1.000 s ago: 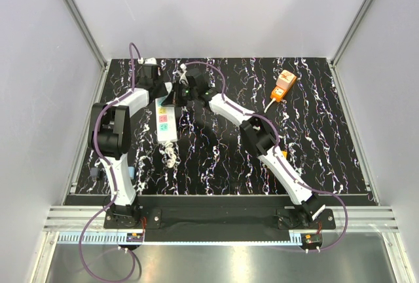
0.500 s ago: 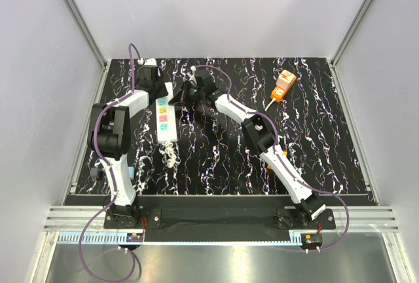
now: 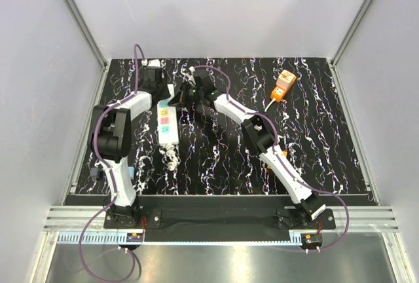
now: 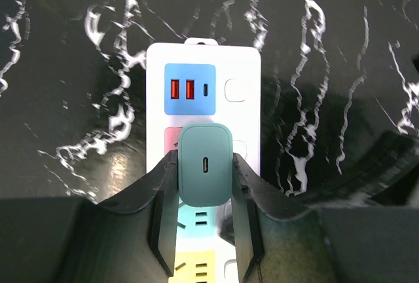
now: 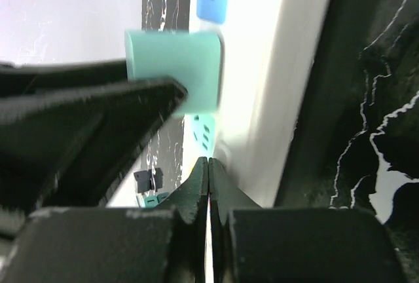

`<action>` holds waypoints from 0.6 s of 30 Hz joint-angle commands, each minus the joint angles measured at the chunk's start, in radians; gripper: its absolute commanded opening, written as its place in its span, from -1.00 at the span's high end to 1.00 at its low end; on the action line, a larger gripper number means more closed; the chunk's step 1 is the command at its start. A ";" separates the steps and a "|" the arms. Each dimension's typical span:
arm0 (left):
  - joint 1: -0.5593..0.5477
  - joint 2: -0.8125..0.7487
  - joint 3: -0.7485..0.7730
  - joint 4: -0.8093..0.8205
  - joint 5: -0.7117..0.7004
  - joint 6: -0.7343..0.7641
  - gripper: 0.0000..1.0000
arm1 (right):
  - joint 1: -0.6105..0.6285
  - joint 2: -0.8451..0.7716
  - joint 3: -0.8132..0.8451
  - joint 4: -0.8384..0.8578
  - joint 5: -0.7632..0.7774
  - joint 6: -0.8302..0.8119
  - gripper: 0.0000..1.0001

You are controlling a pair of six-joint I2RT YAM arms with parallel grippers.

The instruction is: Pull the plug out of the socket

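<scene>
The socket (image 3: 168, 126) is a white power strip lying lengthwise at the table's back left. In the left wrist view the socket (image 4: 242, 60) shows a blue USB square, then pink, teal and yellow outlet squares. A teal plug (image 4: 205, 171) stands on the pink square. My left gripper (image 4: 204, 162) is shut on the plug's two sides; it also shows in the top view (image 3: 160, 93). My right gripper (image 5: 208, 162) is shut, its tips against the socket (image 5: 281, 67) just beside the plug (image 5: 173, 67); in the top view it (image 3: 184, 97) sits at the strip's right edge.
An orange box (image 3: 284, 85) with a white cord lies at the back right. The strip's coiled white cable (image 3: 171, 158) trails toward me. A small dark object (image 3: 96, 173) lies at the table's left edge. Grey walls enclose three sides.
The right gripper has come down onto the strip's right edge beside the plug. The left gripper has shifted slightly. The strip has slid a little nearer.
</scene>
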 commanded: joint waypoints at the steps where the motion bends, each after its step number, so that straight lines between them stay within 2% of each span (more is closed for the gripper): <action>1: -0.064 -0.109 0.027 0.061 -0.072 0.028 1.00 | 0.012 0.052 0.008 -0.107 0.066 -0.031 1.00; 6: -0.084 -0.135 0.045 0.015 -0.134 0.054 1.00 | 0.012 0.052 0.017 -0.121 0.068 -0.039 1.00; 18: -0.100 -0.195 0.031 0.021 -0.189 0.047 1.00 | 0.012 0.051 0.016 -0.137 0.069 -0.036 1.00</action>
